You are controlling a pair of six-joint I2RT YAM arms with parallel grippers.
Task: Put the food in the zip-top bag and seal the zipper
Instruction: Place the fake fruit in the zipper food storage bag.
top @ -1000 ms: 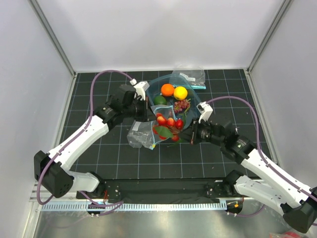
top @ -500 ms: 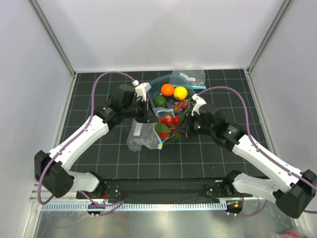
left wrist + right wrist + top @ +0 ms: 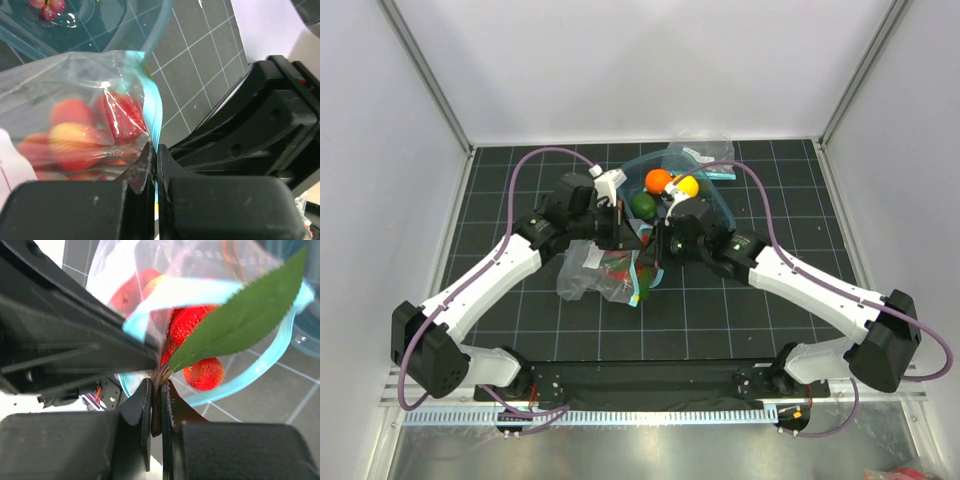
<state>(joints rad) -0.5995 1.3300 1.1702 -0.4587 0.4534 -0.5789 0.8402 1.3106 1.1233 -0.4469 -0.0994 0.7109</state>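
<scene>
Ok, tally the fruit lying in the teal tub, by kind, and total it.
orange: 1
lemon: 1
lime: 1
grape bunch: 1
Total in the teal tub: 4

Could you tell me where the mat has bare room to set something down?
Bare mat: right of the right arm, in front between both arms, and the left rear corner. Crowded centre: left pincer and right pincer meet at the zip-top bag beside the tub.
</scene>
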